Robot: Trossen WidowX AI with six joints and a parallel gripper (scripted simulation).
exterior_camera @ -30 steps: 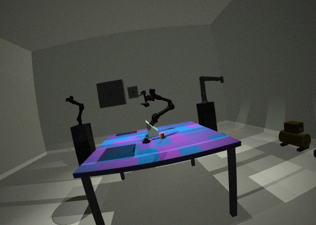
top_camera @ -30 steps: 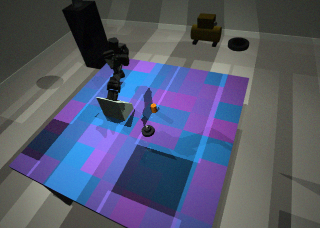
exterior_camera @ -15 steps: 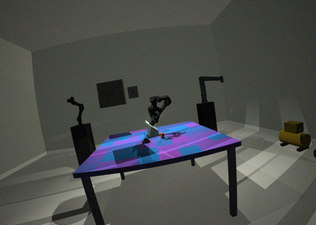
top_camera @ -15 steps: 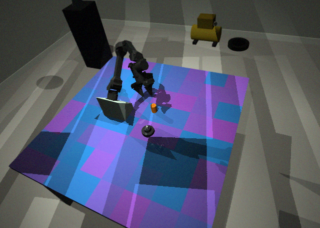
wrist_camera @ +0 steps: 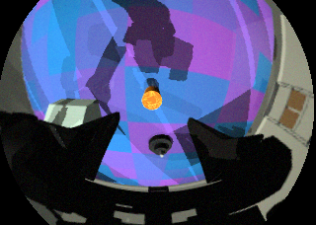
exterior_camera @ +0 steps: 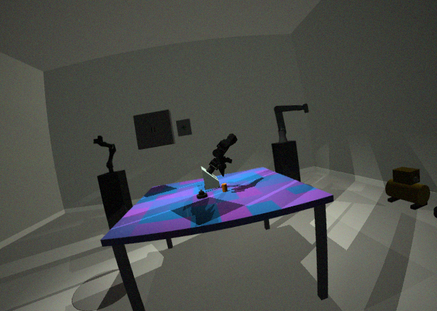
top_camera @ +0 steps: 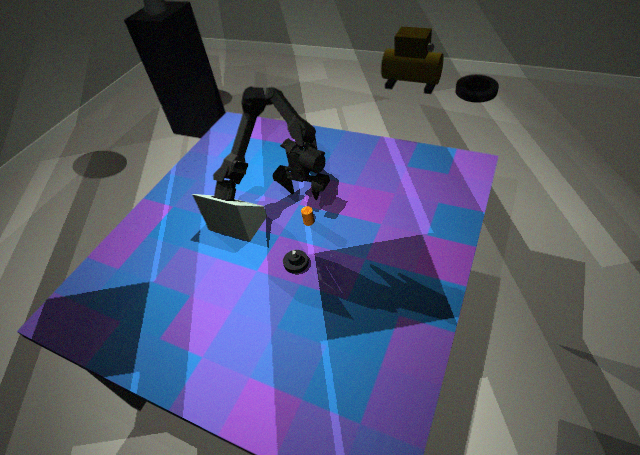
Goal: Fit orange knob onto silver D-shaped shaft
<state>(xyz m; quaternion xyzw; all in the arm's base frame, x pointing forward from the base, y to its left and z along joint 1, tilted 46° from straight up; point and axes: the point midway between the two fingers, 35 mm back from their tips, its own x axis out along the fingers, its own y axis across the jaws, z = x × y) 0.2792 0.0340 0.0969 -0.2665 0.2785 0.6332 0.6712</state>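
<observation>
Hovering spread wide and empty, the pincer (top_camera: pixel 301 180) hangs above the orange knob (top_camera: pixel 307 215); beyond sits the round pedestal (top_camera: pixel 296 262).

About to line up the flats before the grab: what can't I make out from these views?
- Orange knob: its hole is underneath, hidden in every view.
- D-shaped shaft on the round pedestal: too small in top and exterior views to tell where its flat faces; the wrist view shows only a glint.
- Open claw: its height above the knob; fingertips dark against shadow.
</observation>
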